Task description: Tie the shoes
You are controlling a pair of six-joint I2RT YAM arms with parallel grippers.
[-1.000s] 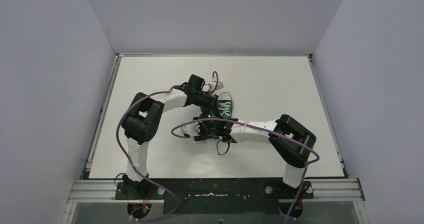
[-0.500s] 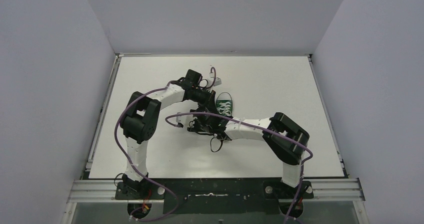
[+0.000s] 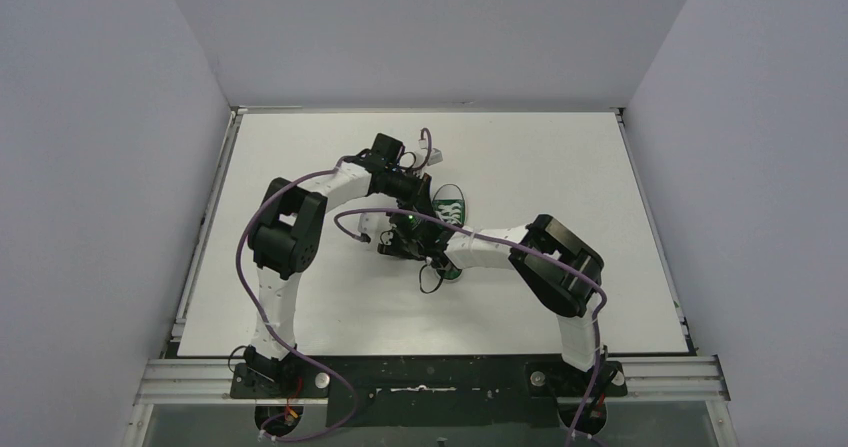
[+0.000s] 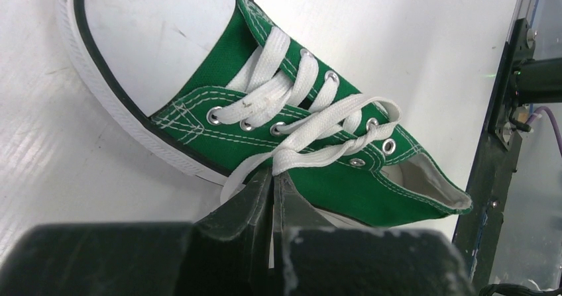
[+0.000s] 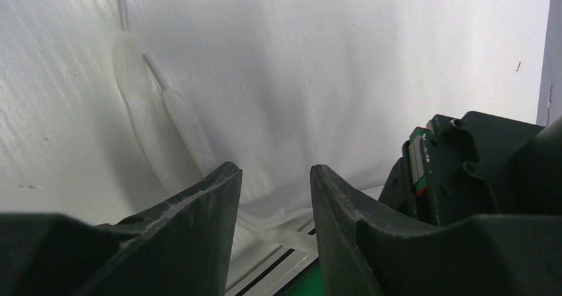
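Observation:
The green sneaker [image 3: 450, 210] with white laces lies mid-table, toe toward the far wall. In the left wrist view the shoe [image 4: 344, 183] sits upright with the white toe cap [image 4: 149, 41] at the upper left. My left gripper [image 4: 273, 177] is shut on a strand of the white lace [image 4: 318, 129] beside the eyelets. It sits at the shoe's left side [image 3: 420, 193]. My right gripper [image 5: 275, 177] is open just near-left of the shoe [image 3: 402, 239]. Two lace ends [image 5: 185, 127] lie on the table ahead of it, and a strand crosses low between its fingers.
The white table [image 3: 560, 167] has a metal rail [image 3: 205, 227] along its left edge and grey walls around it. Both forearms crowd the shoe, with purple cables [image 3: 345, 229] looping over them. The left arm's black body [image 5: 464, 163] stands close on the right gripper's right.
My right arm has reached a little further from its base, bringing its gripper up against the shoe's near-left side. My left gripper has drawn slightly toward the far wall with the lace.

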